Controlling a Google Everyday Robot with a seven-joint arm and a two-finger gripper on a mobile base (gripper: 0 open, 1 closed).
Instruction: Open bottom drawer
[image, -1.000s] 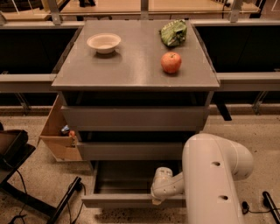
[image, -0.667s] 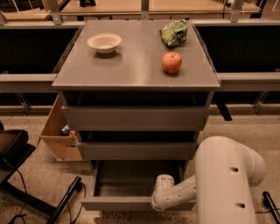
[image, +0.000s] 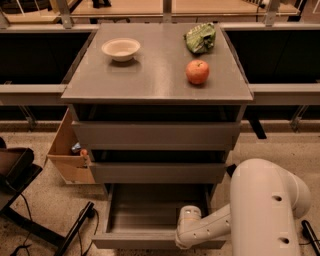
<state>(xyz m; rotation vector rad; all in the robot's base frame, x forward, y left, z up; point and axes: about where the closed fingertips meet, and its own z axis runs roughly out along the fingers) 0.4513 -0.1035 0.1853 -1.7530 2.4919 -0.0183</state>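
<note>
**Pulling the bottom drawer further out**

Sitting low at the right part of the front lip of the flat, handle-less grey bottom drawer (image: 135, 241): the white two-finger gripper (image: 184, 236), appearing to be touching that lip. Not showing whether spread or clamped, with the tip tucking in behind the white wrist, so leaving that impossible to tell. Lying lower in the camera view than a second ago. Trailing the bulky white arm (image: 267, 210), itself shifting back and toward the right edge over the same second.

Coming forward together with the gripper: the drawer front, now lying nearer the bottom edge of the view than before and exposing more of the plain grey tray. Judging from this, being pulled and answering the pull. Looking mostly open already, with perhaps only a little travel remaining, though not showing the runners or any stop.

Turning to the drawer itself: sitting lowest of three in the grey metal cabinet (image: 160, 80), projecting well beyond the two wider grey drawer fronts (image: 155, 135) above, both staying pushed in. Appearing narrower and shorter than those, with thin walls and a smooth floor.

Further out: resting on the cabinet's flat top, a round cream bowl (image: 120, 48), a red apple (image: 197, 71) and a crumpled green bag (image: 201, 38), all unmoved. Standing just beside the cabinet at the view's left, an open brown cardboard box (image: 67, 160).
</note>
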